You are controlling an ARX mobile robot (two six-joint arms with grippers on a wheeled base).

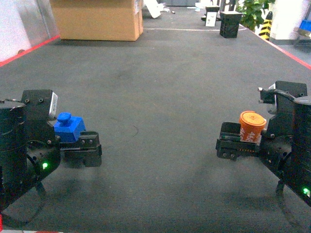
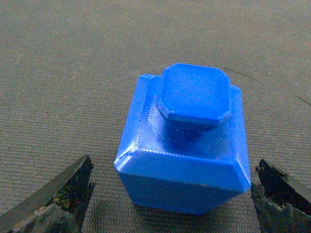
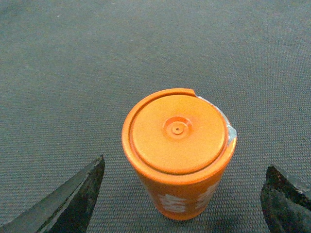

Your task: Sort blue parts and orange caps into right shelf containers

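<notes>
A blue part [image 2: 184,145], a square block with an octagonal knob on top, stands on the dark carpet between the fingers of my open left gripper [image 2: 173,167]. The left finger stands clear of it and the right fingertip is close to its corner. In the head view the blue part [image 1: 69,127] sits at my left gripper [image 1: 80,140], low on the left. An orange cup [image 3: 179,145], a short cylinder with white lettering, stands upright between the spread fingers of my open right gripper [image 3: 184,169], with gaps on both sides. The head view shows that cup [image 1: 251,126] at my right gripper [image 1: 237,141]. The shelf and containers are out of view.
Dark carpet floor [image 1: 160,97] stretches ahead. A large cardboard box [image 1: 97,19] stands at the far left, and black bins [image 1: 230,23] and a plant [image 1: 255,10] at the far right. Red floor lines [image 1: 29,48] run along both sides.
</notes>
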